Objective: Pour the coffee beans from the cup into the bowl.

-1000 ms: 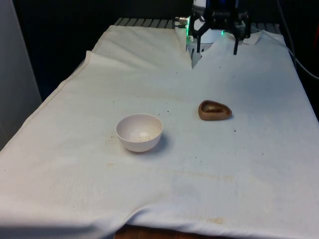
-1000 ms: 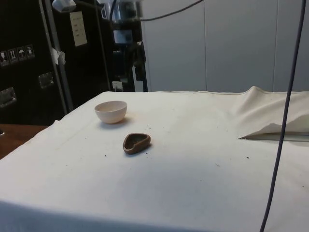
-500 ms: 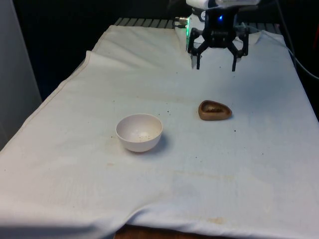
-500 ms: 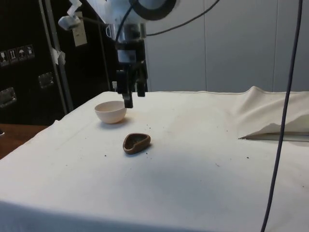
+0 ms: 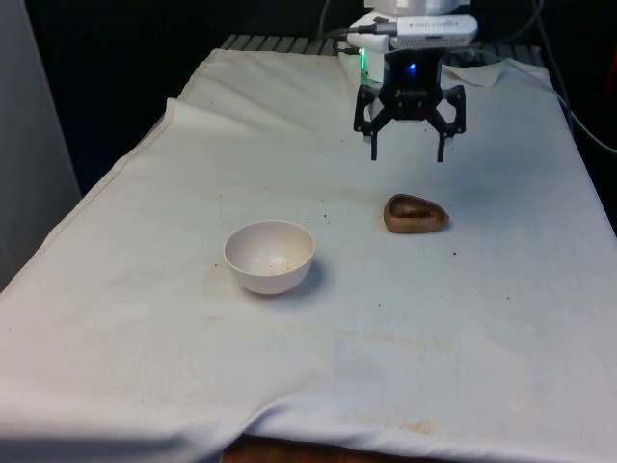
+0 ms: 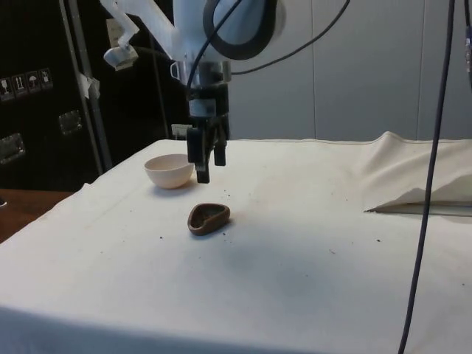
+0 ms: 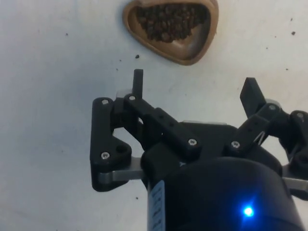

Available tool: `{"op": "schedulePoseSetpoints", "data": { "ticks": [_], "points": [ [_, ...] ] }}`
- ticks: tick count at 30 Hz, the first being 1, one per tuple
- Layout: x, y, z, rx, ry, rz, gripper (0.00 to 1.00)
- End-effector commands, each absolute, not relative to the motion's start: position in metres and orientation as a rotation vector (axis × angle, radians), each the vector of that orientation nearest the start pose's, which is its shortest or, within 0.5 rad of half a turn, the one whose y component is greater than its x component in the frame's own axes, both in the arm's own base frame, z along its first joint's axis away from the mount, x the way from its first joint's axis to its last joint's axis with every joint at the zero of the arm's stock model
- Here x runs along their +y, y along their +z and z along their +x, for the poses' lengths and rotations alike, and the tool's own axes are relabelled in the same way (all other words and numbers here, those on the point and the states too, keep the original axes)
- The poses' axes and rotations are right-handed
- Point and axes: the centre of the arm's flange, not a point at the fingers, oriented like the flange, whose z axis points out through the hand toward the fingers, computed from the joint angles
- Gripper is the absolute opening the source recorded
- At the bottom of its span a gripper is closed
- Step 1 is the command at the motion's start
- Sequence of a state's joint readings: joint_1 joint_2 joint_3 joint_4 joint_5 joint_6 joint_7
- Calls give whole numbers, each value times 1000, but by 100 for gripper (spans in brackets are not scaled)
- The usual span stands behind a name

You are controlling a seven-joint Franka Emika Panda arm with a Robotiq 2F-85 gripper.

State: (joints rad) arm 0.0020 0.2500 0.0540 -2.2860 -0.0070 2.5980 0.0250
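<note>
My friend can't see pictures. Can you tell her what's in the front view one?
A black gripper hangs open above a small brown cup of coffee beans on a white cloth. A white bowl sits apart from the cup, toward the front view's left.

Over the last second the gripper (image 5: 408, 152) descends, its fingers spread wide. In the side view the gripper (image 6: 202, 174) comes down lower and now hangs above and just behind the brown cup (image 6: 208, 217) of coffee beans (image 7: 171, 21).
</note>
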Motion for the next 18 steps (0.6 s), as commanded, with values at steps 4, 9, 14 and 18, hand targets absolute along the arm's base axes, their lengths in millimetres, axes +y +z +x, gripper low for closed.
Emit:
{"op": "schedulePoseSetpoints", "data": {
  "ticks": [4,9,14,18],
  "points": [
    [31,243,543,-66,-97,-3095,100],
    [30,241,543,-72,-88,-3087,100],
    [29,241,543,-73,-85,-3091,100],
    [31,239,543,-73,-82,-3098,100]
  ]
}}
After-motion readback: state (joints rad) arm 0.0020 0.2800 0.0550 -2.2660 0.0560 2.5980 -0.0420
